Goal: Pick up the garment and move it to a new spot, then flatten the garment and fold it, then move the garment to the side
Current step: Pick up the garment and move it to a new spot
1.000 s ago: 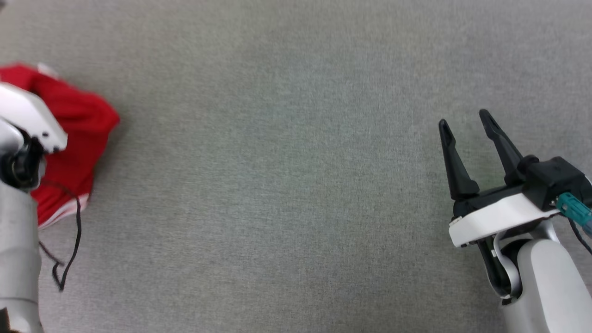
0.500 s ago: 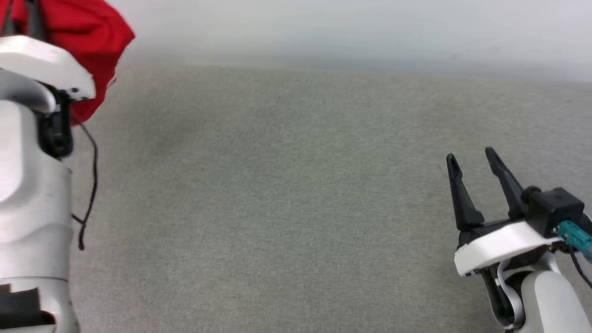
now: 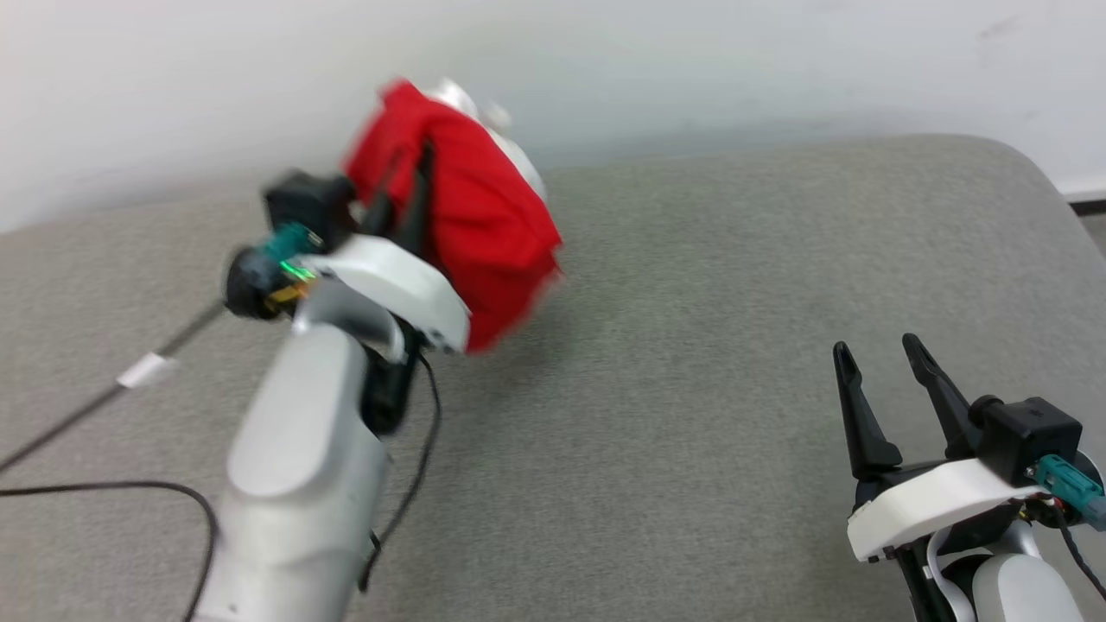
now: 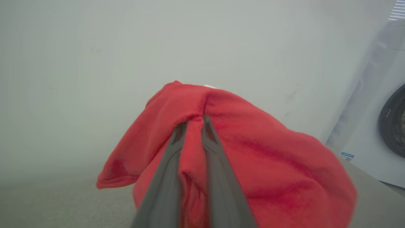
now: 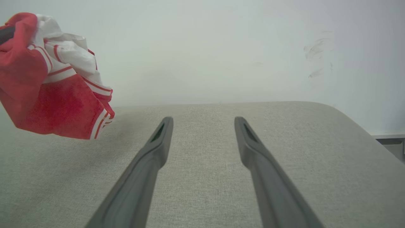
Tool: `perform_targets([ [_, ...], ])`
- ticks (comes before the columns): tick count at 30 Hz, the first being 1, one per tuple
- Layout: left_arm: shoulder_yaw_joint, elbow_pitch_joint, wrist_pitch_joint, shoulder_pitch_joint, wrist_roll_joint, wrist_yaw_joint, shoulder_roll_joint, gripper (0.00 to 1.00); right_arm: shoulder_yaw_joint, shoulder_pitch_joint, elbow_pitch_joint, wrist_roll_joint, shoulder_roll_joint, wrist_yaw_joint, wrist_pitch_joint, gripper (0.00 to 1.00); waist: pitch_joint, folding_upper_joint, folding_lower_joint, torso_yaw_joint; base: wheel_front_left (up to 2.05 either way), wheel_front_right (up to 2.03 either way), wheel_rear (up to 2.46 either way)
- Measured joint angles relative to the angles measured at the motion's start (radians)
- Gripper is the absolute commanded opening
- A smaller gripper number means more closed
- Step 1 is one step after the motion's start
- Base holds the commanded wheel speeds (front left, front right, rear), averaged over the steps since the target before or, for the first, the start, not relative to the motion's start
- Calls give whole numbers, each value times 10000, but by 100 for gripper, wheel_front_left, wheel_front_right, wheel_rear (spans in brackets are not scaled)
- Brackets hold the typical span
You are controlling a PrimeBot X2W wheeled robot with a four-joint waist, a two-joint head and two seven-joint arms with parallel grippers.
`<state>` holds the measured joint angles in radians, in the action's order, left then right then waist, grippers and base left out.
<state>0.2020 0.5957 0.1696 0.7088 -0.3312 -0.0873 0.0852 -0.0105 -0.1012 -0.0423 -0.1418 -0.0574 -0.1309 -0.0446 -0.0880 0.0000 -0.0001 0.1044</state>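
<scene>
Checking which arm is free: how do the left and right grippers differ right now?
The left gripper is shut on a fold of the garment; the right gripper is open and empty. The left gripper is raised, with the garment hanging clear of the grey surface; the right gripper is also raised over it. Both have two long dark fingers.

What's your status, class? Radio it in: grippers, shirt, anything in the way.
Left gripper shut on shirt, bunched, lifted off the grey surface. Right gripper open, empty. Black cable lies beside left arm.
</scene>
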Motion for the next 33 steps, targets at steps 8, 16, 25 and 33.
perform_targets([
  [8,2445,556,-245,-1675,-318,-282,-362,0,-36,-34,-8,-159,36,0,-115,100,-521,0,1,643,0,0,0],
  [16,3728,322,357,-1881,-562,-226,-341,100,12,-223,-362,-334,54,0,-391,100,-905,0,1,449,0,0,0],
  [25,2905,-1246,894,-1981,-380,644,-15,100,176,-236,-410,-215,58,0,-332,100,-544,0,1,-282,0,0,0],
  [33,1206,-2165,920,-3220,-652,1808,859,100,188,-7,-240,-117,61,0,-102,100,-119,0,1,-737,0,0,0],
])
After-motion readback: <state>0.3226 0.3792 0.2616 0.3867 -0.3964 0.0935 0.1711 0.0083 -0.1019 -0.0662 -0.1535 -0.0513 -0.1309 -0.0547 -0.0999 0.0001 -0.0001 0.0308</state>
